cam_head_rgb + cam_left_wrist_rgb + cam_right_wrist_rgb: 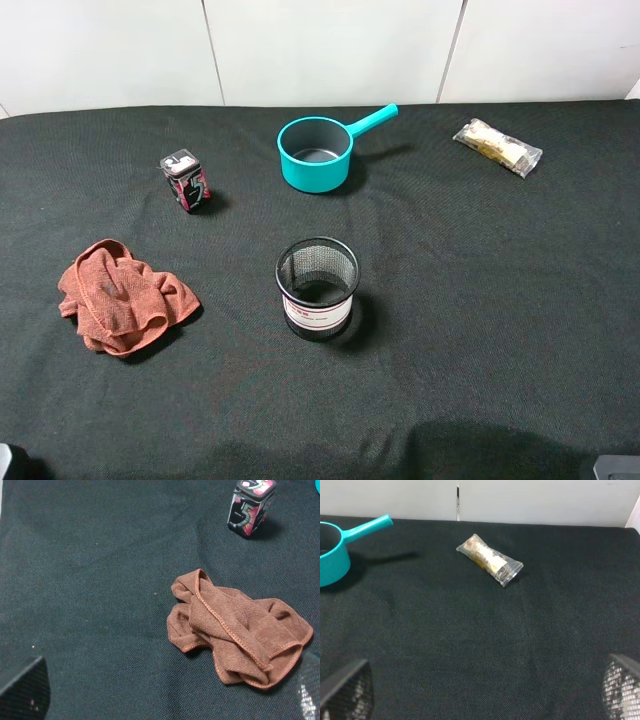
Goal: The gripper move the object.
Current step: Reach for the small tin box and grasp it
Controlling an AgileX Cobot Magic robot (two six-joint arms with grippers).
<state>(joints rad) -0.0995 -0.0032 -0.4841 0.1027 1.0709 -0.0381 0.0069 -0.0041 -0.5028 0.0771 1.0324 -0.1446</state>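
Note:
The object, a small upright black box with red-pink graphics and a grey-white top, stands on the black cloth table at the back left. It also shows in the left wrist view, far ahead of the fingers. My left gripper is open and empty, high over the table near a brown rag; its fingertips stand wide apart. My right gripper is open and empty on the right side, its fingertips wide apart. Both are far from the box.
A teal pot with a handle stands at the back middle. A black mesh cup stands in the centre. The brown rag lies front left of the box. A clear snack packet lies at the back right. A white wall runs behind.

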